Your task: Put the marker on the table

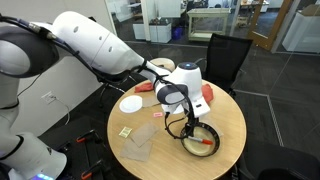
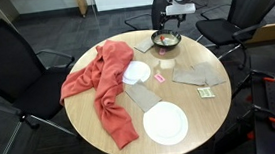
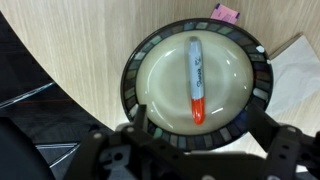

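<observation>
A marker (image 3: 196, 80) with a grey barrel and a red cap lies inside a round bowl (image 3: 140, 50) with a dark patterned rim, seen from above in the wrist view. The bowl stands on the round wooden table near its edge in both exterior views (image 1: 186, 148) (image 2: 174, 44). My gripper (image 3: 196, 125) hangs just above the bowl, its two dark fingers spread wide to either side of the marker's red end. It holds nothing. In an exterior view the gripper (image 1: 186, 128) is over the bowl.
On the table (image 2: 86, 117) lie a red cloth (image 2: 103, 80), a white plate (image 2: 166, 123), a brown paper piece (image 2: 198, 75) and a small pink item (image 3: 224, 12). Black office chairs (image 2: 10, 58) ring the table.
</observation>
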Motion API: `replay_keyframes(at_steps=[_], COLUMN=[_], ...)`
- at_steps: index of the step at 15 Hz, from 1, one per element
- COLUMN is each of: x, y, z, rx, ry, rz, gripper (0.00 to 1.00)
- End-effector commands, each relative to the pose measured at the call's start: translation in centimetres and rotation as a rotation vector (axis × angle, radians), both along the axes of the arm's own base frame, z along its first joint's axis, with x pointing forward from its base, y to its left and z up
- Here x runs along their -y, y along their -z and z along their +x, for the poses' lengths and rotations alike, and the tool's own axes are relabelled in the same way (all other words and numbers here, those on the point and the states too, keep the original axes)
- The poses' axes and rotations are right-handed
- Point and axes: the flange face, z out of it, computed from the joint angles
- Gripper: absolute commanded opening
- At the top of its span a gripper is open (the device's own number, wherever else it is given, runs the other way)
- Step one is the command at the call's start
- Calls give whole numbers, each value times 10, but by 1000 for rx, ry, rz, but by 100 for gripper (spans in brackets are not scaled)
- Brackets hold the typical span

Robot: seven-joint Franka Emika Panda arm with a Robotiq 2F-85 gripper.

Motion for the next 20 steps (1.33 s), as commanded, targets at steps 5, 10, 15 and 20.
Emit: replay_keyframes(at_steps=[5, 10, 15, 20], x=[9, 16, 24, 31], y=[38, 57, 75, 90], z=[35, 53, 64, 69], rx=[-68, -82, -84, -74], ry=[1, 14, 4, 0], rz=[41, 42, 24, 11], gripper=[100, 100, 100, 100])
